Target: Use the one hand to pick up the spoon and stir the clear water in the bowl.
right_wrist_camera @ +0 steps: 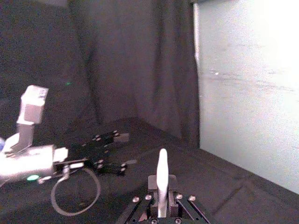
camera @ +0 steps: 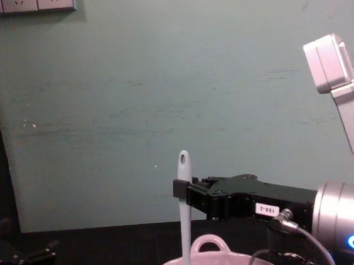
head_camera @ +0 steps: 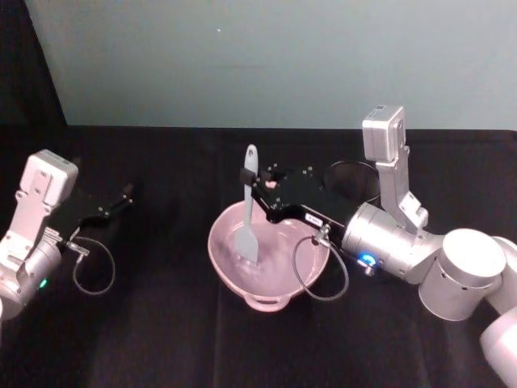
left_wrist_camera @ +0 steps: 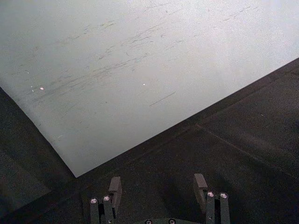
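Note:
The pale pink bowl [head_camera: 266, 301] sits mid-table, its loop handle at the rim in the chest view [camera: 209, 244]. The white spoon [head_camera: 248, 212] stands nearly upright with its scoop end down inside the bowl. My right gripper [head_camera: 255, 187], the black boxy hand, is shut on the spoon's upper handle, just below the oval hole [camera: 182, 159]. In the right wrist view the spoon handle [right_wrist_camera: 162, 173] rises between the closed fingers [right_wrist_camera: 162, 205]. My left gripper [head_camera: 121, 199] rests far left on the table, open and holding nothing [left_wrist_camera: 158, 187].
A black wire-mesh cup [head_camera: 352, 179] stands behind the right arm's forearm. A cable loop [head_camera: 321, 268] hangs from the right wrist beside the bowl's rim. A black cloth covers the table; a pale wall lies behind it.

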You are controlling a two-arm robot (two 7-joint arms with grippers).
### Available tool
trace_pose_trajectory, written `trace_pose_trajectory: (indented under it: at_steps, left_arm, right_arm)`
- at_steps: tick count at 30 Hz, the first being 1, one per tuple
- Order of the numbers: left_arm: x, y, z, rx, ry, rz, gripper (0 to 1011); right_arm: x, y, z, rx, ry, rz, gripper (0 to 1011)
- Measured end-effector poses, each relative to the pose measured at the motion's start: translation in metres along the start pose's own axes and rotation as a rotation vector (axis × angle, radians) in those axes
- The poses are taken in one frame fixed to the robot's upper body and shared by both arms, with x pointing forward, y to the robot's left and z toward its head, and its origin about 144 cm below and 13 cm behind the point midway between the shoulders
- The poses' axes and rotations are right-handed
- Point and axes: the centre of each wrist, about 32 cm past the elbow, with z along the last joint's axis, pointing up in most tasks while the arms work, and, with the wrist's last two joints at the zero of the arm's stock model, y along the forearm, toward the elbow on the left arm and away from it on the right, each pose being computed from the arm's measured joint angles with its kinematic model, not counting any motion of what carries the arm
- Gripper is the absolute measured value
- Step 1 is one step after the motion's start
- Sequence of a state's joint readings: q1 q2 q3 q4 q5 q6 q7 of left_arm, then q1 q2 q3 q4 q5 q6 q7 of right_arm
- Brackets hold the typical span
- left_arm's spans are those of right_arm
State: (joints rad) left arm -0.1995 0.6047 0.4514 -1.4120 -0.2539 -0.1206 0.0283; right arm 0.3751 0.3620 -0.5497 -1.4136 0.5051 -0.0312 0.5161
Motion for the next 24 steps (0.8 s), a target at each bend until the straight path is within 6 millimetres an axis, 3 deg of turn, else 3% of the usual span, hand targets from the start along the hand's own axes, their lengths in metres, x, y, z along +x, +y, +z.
trace_pose_trajectory:
  at_steps: [12, 24]
  left_arm:
    - [0.000, 0.000, 0.000, 0.000, 0.000, 0.000, 1011]
    - [0.000, 0.000, 0.000, 0.000, 0.000, 0.000, 1011]
  right_arm:
    - [0.011, 0.004, -0.007, 0.029, -0.022, -0.129, 125]
    - [0.019, -0.025, -0.005, 0.012, -0.033, -0.119, 125]
